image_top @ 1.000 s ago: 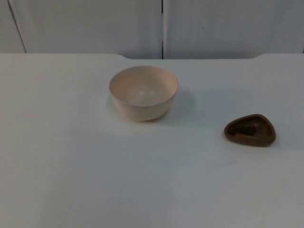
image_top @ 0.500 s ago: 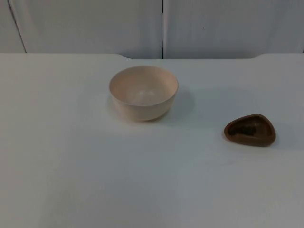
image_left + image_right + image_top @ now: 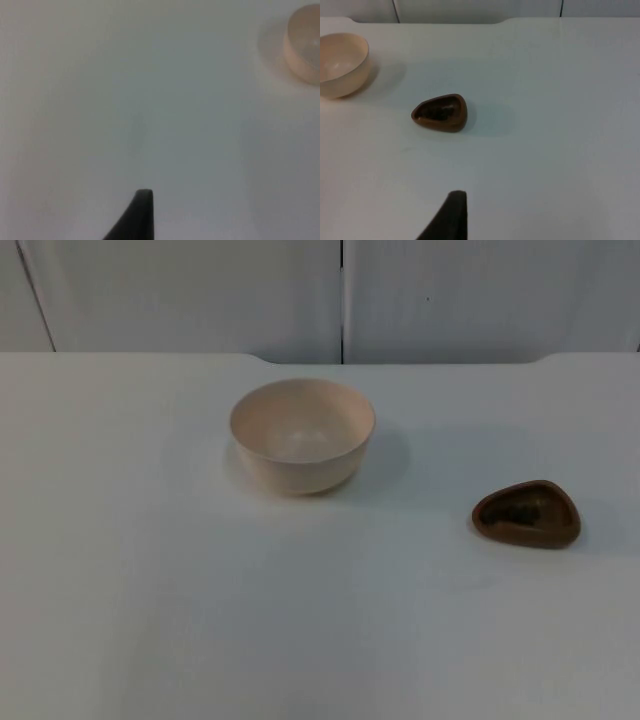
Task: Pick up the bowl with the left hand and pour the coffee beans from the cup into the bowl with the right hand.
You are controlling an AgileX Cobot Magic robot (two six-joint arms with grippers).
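Note:
A cream bowl stands upright on the white table, left of centre toward the back. A small brown, rounded-triangle cup with dark coffee beans inside sits at the right. My left gripper hangs over bare table, well away from the bowl. My right gripper is above the table, short of the cup, with the bowl farther off beyond it. Neither gripper touches or holds anything.
The white table ends at the grey partition wall behind the bowl. Wide bare table lies in front of and around both objects.

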